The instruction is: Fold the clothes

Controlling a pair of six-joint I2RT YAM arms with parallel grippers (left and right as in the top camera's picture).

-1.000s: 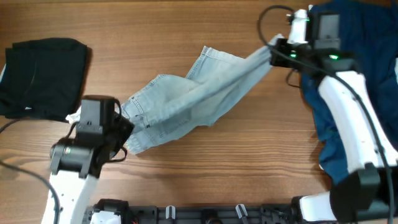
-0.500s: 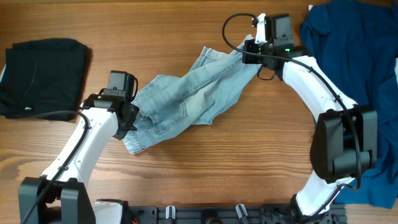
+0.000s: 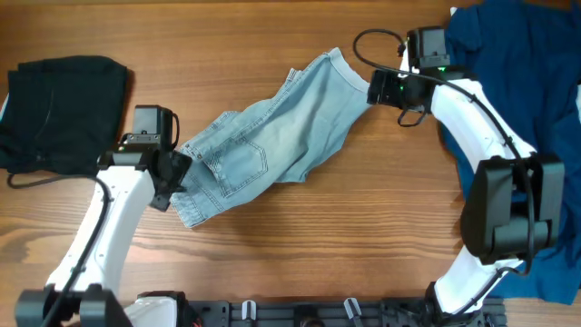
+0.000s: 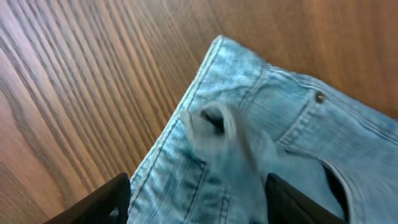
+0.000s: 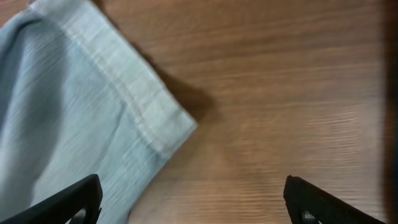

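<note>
The clothes, pale light-blue denim shorts (image 3: 272,136), lie spread diagonally on the wooden table (image 3: 363,245), running from lower left to upper right. My left gripper (image 3: 177,174) hovers at their lower-left waistband end. In the left wrist view the stitched denim (image 4: 280,137) lies under the left gripper (image 4: 199,208), whose jaws stand wide apart and grip nothing. My right gripper (image 3: 374,89) sits just past the upper-right leg hem. The right wrist view shows that hem (image 5: 143,106) lying loose, and the right gripper (image 5: 202,202) is open over bare wood.
A folded black garment (image 3: 64,109) rests at the table's left edge. A big dark-blue garment (image 3: 536,100) covers the right side, under and behind my right arm. Bare wood stretches along the front below the shorts.
Both grippers have opened and let go of the shorts, which now lie flatter on the table. The right gripper came down closer to the table, and so did the left one.
</note>
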